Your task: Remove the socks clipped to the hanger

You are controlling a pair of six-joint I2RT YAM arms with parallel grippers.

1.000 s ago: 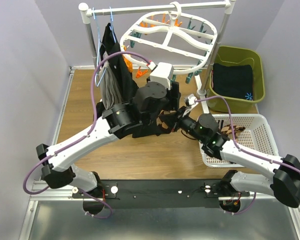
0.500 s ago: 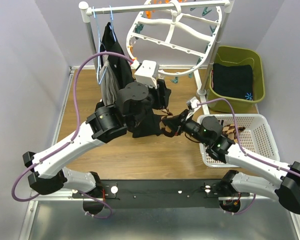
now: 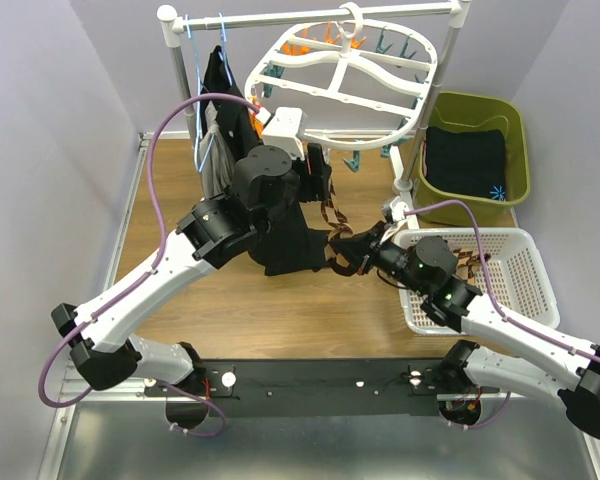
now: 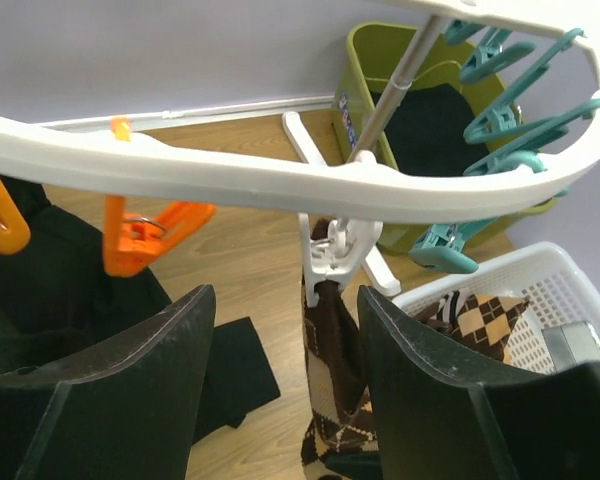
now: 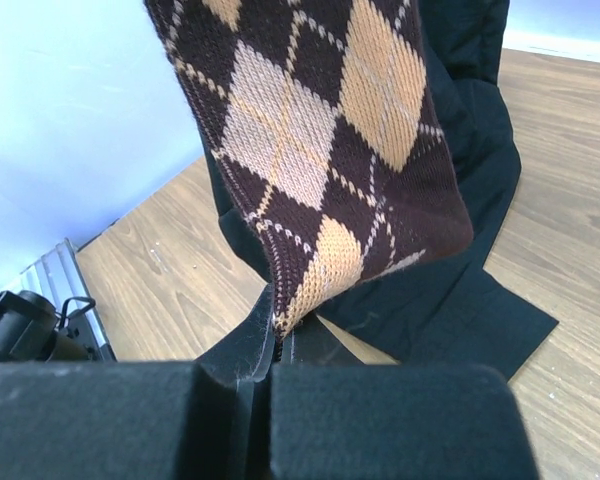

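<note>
Diamond-patterned sock (image 5: 310, 150) pinched by right gripper (image 5: 272, 345), clipped above it.
Pulled before the spread left gripper (image 4: 285, 295) opens the clip (image 4: 332, 250), it could be torn.

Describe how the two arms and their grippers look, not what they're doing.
The left arm and right arm have white shell links between bulky black joints, each trailing a purple cable. The left gripper and right gripper have broad matte black fingers. A white box sits on the left wrist.

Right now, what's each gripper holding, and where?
Right gripper pinches the diamond-patterned sock at its lower end; left gripper is open, holding nothing.
</note>
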